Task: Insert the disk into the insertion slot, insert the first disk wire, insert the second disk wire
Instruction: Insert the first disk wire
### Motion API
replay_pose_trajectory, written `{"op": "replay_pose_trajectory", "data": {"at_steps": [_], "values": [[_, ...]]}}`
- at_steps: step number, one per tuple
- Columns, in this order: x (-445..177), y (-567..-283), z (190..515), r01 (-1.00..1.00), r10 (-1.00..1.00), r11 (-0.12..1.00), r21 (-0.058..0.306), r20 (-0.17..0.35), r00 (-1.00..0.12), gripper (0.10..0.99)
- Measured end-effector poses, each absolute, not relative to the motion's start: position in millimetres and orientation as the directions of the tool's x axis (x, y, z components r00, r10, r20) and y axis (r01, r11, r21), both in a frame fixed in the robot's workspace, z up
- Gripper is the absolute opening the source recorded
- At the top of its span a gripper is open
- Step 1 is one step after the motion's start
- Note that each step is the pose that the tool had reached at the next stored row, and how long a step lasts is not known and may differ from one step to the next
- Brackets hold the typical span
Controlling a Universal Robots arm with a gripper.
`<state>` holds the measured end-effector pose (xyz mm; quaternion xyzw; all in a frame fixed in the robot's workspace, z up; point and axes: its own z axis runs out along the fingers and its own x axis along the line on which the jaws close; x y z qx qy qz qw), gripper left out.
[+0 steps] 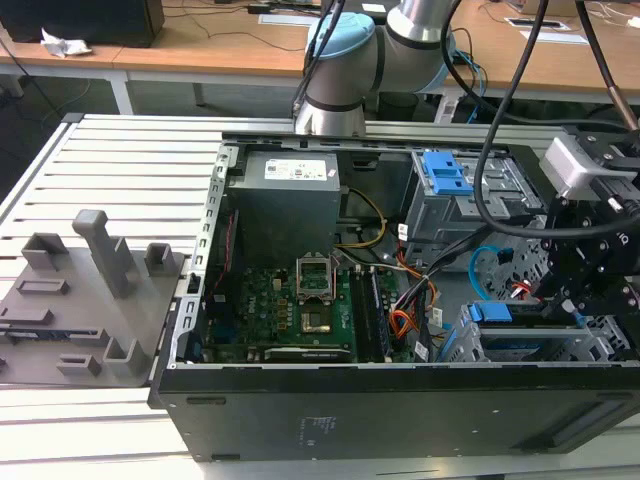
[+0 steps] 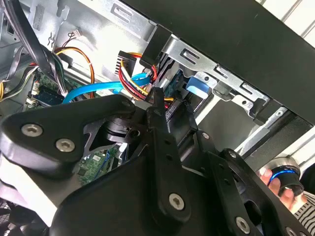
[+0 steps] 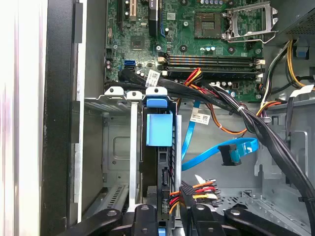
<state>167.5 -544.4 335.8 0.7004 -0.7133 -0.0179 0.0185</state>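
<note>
Here the open computer case [image 1: 380,410] sits below my arm. The insertion slot [image 3: 115,152] holds the disk [image 3: 160,130], pushed home, so I judge step one done. The gripper [image 3: 170,219] hangs at the disk's rear edge; whether it is clamped I cannot tell. The first disk wire [image 3: 199,189] has its plug just beside that edge, seating unclear. The second disk wire [image 3: 216,156] lies apart from the disk, apparently unplugged.

Lab: wooden desks [image 1: 200,48], slotted aluminium bench [image 1: 130,160]
</note>
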Motion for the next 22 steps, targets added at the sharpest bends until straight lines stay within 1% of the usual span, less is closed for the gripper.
{"op": "replay_pose_trajectory", "data": {"at_steps": [1,6,13,14,15,16,18,22], "values": [[168,-544,338,-0.999,-1.0,0.018,0.051,0.001,-0.018,0.318],[168,-544,371,-0.999,-1.0,0.018,0.051,0.002,-0.018,0.318],[168,-544,373,-0.999,-1.0,0.018,0.051,0.002,-0.018,0.318],[168,-544,373,-0.999,-1.0,0.018,0.051,0.002,-0.018,0.306],[168,-544,373,-0.999,-1.0,0.018,0.051,0.002,-0.018,0.239],[168,-544,373,-0.999,-1.0,0.018,0.051,0.002,-0.018,0.239],[168,-544,374,-0.999,-1.0,0.018,0.051,0.002,-0.018,0.114],[168,-544,374,-0.999,-1.0,0.018,0.051,0.002,-0.018,0.106]]}}
